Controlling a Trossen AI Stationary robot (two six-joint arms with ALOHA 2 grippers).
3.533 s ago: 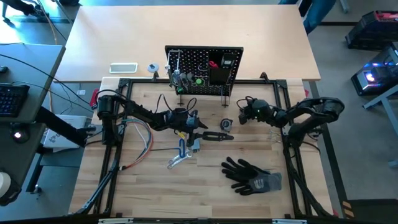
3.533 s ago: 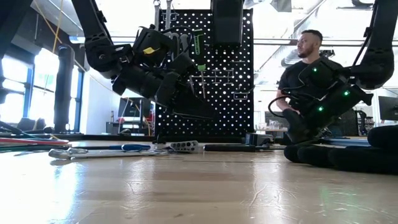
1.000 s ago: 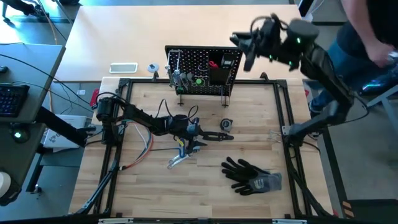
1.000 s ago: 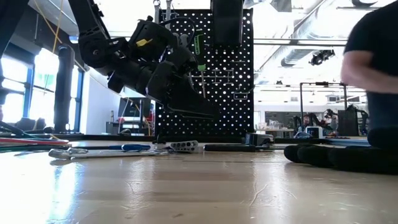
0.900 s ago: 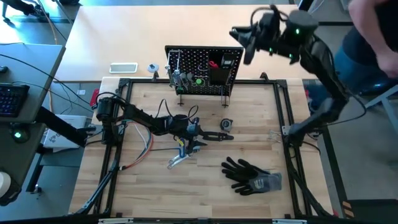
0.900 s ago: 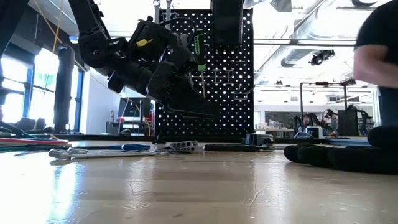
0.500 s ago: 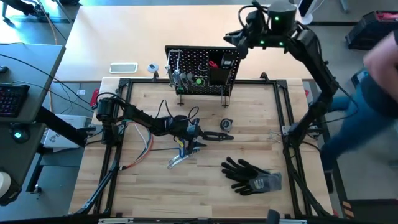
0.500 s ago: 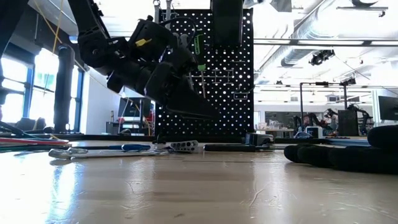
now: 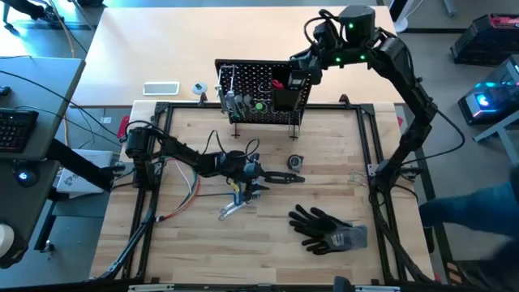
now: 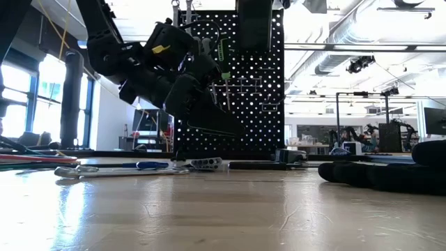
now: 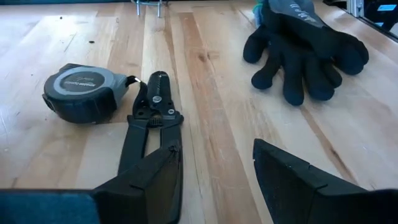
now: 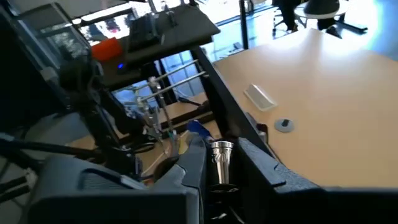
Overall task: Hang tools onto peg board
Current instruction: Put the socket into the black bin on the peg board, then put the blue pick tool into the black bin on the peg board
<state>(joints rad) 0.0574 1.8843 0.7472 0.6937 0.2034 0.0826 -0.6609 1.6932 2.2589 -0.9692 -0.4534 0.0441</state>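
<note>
— Starting with the left end effector [image 9: 261,180]: doing what?

— Hanging low over the desk [image 9: 324,268], spreading wide, gripping nothing. Showing both dark fingers [image 11: 155,180] well apart in the wrist view.

— Seeing anything in front of it?

— Seeing black pliers [image 11: 152,127] lying flat just ahead, handles pointing back toward one finger; touching it or not, cannot tell. Spotting a grey tape measure [image 11: 81,93] beside the pliers' head, a little farther out. Spotting black gloves [image 11: 305,46] farther ahead still, off to the other side.

— And close behind that end effector?

— Noticing a blue-handled driver [image 9: 237,193] just beside it and a silver wrench [image 9: 229,211] a bit past that, both lying on the wood.

— Turning to the right end effector [image 9: 300,71]?

— Hanging high off the desk, well apart from the left one, closing narrow on a small silver socket [image 12: 221,158] and holding it upright between the fingers.

— Locating the peg board [image 9: 263,85]?

— Standing upright just below and beside the right end effector, near its upper corner, and well beyond the left one. Carrying a green-handled driver [image 9: 259,104] and other tools beside a black bin [image 9: 285,99].
</note>
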